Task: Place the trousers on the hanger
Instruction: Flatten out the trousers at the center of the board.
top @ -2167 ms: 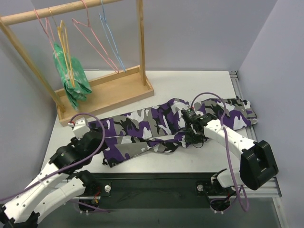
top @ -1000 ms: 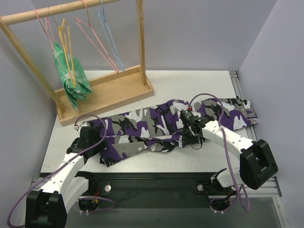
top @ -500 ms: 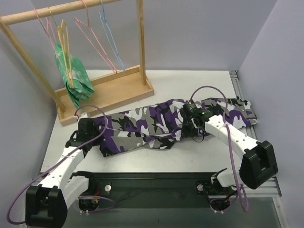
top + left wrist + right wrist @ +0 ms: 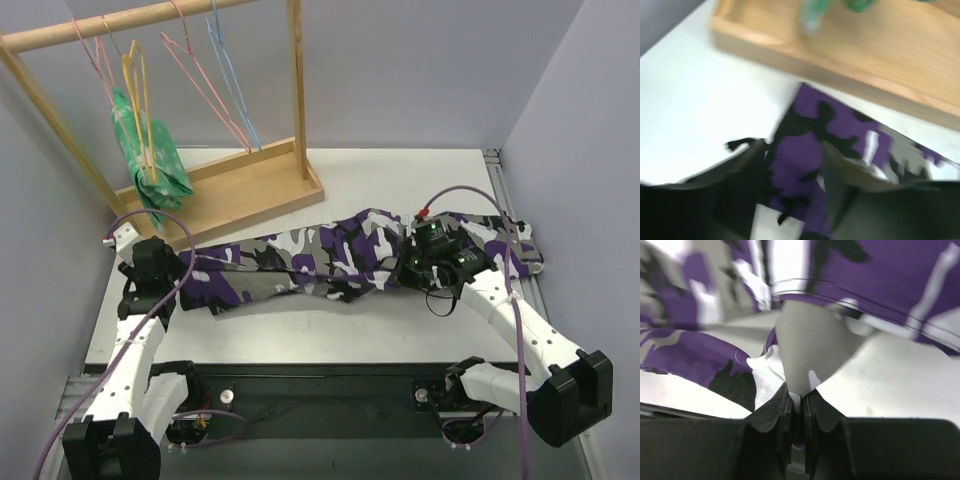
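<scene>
While the trousers (image 4: pixel 300 262) lie stretched across the table (image 4: pixel 400 180), the right gripper (image 4: pixel 796 412) pinches a fold tight, seemingly to anchor them, the left gripper (image 4: pixel 792 155) straddles the other end with fingers parted, and the hanger (image 4: pixel 140 100) hangs on the rack (image 4: pixel 250 190), well apart.

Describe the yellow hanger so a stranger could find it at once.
At the far left of the table stands a wooden rack. From its top rail, near the left end and against the green cloth, hangs the yellow hanger. It is the only yellow one: its neighbours are pink hangers and a blue hanger.
</scene>
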Motion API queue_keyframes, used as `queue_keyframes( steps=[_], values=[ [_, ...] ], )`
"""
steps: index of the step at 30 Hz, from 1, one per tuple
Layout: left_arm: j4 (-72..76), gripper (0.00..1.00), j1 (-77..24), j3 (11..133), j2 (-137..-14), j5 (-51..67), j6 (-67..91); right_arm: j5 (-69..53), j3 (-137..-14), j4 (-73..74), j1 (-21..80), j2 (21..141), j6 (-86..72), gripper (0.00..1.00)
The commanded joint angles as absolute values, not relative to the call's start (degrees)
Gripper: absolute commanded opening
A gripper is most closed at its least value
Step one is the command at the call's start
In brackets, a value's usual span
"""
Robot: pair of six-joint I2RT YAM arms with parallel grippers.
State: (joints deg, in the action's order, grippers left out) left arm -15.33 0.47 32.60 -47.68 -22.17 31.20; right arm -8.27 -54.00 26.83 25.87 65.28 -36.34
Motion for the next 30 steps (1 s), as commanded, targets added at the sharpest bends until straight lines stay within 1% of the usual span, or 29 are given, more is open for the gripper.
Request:
queue_keyframes(
  steps=[1,2,3,5,6,9,10,13,16,23,30],
  values=[
    [-16.79,0.68,5.62,32.78,-50.0,-26.65,34.36,-6.31,-43.96,30.94,24.52,64.16,-36.91,0.0],
    [-19.05,0.7,5.62,33.57,-50.88,-25.06,35.32,-7.02,-41.77,30.24,24.61,64.33,-37.26,0.0],
    [-20.38,0.7,5.63,34.71,-52.28,-21.22,37.51,-7.38,-40.79,28.93,24.7,64.77,-37.53,0.0],
    [-22.49,0.71,5.45,34.89,-52.38,-18.03,38.4,-8.17,-39.91,27.87,24.78,65.39,-38.49,0.0],
    [-23.2,0.71,5.45,34.63,-51.25,-14.89,40.41,-8.26,-39.73,26.99,24.87,66.17,-38.67,0.0],
    [-24.34,0.72,5.36,32.79,-47.48,-11.09,43.4,-8.44,-40.43,25.84,25.49,67.84,-39.11,0.0],
    [-24.35,0.75,5.27,31.57,-46.85,-9.42,44.37,-8.44,-40.69,25.75,25.75,68.2,-39.11,0.0],
    [-22.95,0.75,4.13,29.89,-47.45,-8.88,46.14,-8.18,-41.22,25.23,26.8,69.26,-39.02,0.0],
    [-20.67,0.75,2.03,29.71,-51.49,-8.0,46.14,-8.17,-40.96,24.87,27.95,69.96,-39.02,0.0],
    [-18.02,0.76,-1.41,33.39,-63.0,-7.82,45.97,-7.56,-39.38,23.47,29.97,69.87,-39.81,0.0],
    [-16.61,0.77,-1.58,35.94,-66.18,-9.05,47.72,-7.38,-38.41,23.29,30.93,69.96,-39.81,0.0]
  ],
)
